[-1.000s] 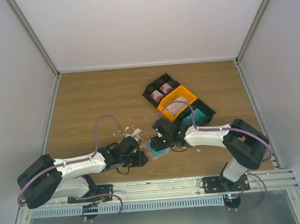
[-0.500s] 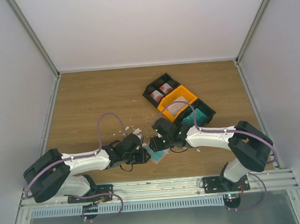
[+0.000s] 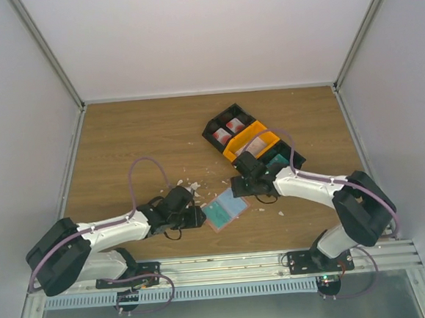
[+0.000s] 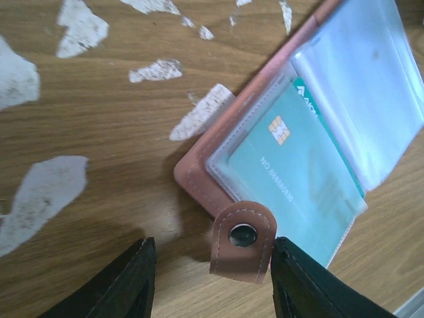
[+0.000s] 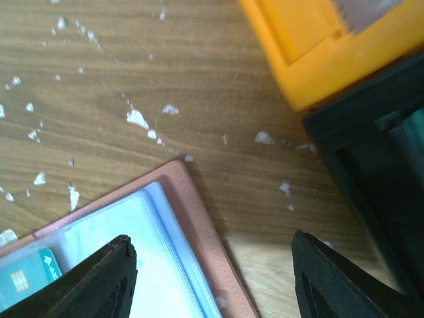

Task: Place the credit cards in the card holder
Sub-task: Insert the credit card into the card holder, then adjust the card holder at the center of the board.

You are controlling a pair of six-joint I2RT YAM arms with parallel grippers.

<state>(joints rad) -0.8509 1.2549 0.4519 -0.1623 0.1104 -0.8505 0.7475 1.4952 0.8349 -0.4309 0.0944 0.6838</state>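
Left gripper [image 4: 213,268] is sitting low over the table [image 4: 99,199] close to the front edge. Jaws are spread apart, pinching nothing. The snap tab [image 4: 242,240] of the card holder [image 4: 195,173] is lying in the gap between the fingers [image 4: 126,285]. There is clear wood on one side of it. The other finger is just beside the tab or touching it, cannot tell which.

The card holder is lying open and flat on the wood right ahead of the left gripper, in the front middle of the table. Its pink cover is facing down and its clear sleeves [image 4: 371,79] are facing up. A teal card [image 4: 291,172] is sitting inside the nearest sleeve, gold chip showing. Another teal edge is peeking out behind it.

Right gripper [image 5: 212,242] is hanging over the holder's far corner. Its jaws are spread wide and holding nothing, with only the pink rim, part of a clear sleeve and bare wood showing between them.

White crumbs [image 3: 189,184] are lying scattered just beyond the holder and the left gripper.

Further back on the right, three bins are sitting touching in a slanted row. The near black bin [image 3: 292,160] is showing teal cards [image 3: 277,159] inside and is partly hidden by the right arm. The orange bin [image 3: 249,135] is sitting in the middle with something pale in it, too small to tell. The far black bin [image 3: 211,124] is holding white and red cards [image 3: 226,130] in two compartments.
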